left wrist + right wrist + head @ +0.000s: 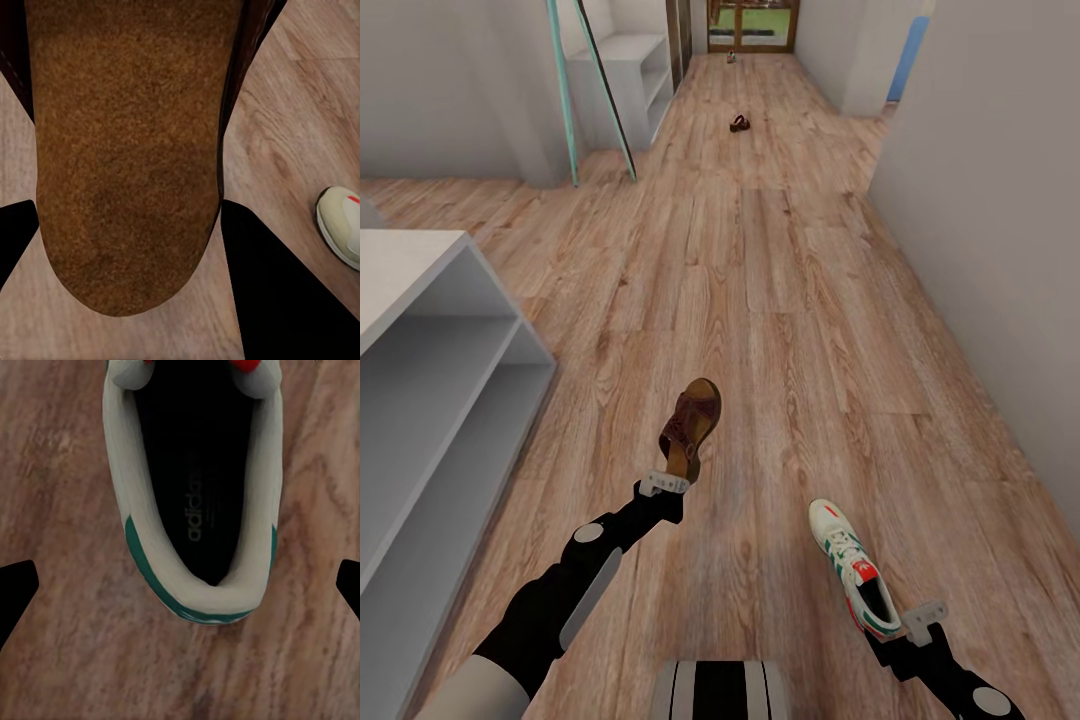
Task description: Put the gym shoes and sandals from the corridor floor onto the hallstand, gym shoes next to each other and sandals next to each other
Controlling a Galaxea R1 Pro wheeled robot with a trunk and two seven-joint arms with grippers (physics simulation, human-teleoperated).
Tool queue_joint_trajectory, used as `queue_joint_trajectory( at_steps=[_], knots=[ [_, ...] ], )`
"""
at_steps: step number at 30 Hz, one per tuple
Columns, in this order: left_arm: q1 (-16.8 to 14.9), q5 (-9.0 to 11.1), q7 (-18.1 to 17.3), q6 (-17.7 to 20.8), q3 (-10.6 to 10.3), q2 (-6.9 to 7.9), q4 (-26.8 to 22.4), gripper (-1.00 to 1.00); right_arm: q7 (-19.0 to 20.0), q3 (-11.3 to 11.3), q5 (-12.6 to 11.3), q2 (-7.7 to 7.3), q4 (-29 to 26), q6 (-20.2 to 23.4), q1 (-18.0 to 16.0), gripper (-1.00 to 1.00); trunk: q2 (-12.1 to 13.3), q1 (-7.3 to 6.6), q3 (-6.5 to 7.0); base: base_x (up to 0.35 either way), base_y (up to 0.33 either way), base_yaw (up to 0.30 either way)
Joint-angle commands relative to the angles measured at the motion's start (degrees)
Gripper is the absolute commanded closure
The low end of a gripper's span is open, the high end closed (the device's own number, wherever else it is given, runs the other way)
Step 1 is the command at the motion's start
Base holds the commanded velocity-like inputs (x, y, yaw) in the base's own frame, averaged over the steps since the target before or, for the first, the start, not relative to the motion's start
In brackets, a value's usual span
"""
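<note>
So the left gripper point(678, 470) is pinching a sandal point(691, 424) by its heel end, holding it up above the floor point(760, 290) just beside the rack point(420, 400). The right gripper point(905, 625) is open around a gym shoe point(852, 566) at the heel. Another sandal point(739, 123) is lying way down the corridor.
</note>
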Motion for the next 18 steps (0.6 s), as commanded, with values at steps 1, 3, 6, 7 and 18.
queue_joint_trajectory(
  at_steps=[1,3,6,7,18],
  knots=[
    [0.0,0.4,-0.1,0.4,-0.1,0.05,-0.1,1.0,0.4,-0.2,0.6,0.04,0.0,-0.1,0.0,-1.0,0.0,-0.01,-0.04,0.005,0.0,0.0],
    [0.0,0.4,-0.1,0.3,-0.1,0.04,-0.1,1.0,0.4,-0.2,0.6,0.04,-0.1,-0.1,0.0,-1.0,0.0,-0.01,-0.04,0.004,0.0,0.0],
    [0.0,0.4,-0.1,0.3,-0.1,0.04,-0.1,1.0,0.4,-0.1,0.6,0.04,-0.1,-0.1,0.0,-1.0,0.0,-0.01,-0.04,0.002,0.0,0.0],
    [0.0,0.4,-0.1,0.3,-0.1,0.04,-0.1,1.0,0.4,-0.2,0.6,0.04,-0.1,-0.1,0.0,-1.0,0.0,-0.01,-0.04,0.001,0.0,0.0],
    [0.0,0.4,-0.1,0.3,0.0,0.04,-0.1,1.0,0.4,-0.2,0.6,0.04,-0.1,-0.1,0.0,-1.0,0.0,-0.01,-0.04,0.044,0.0,0.0]
  ],
)
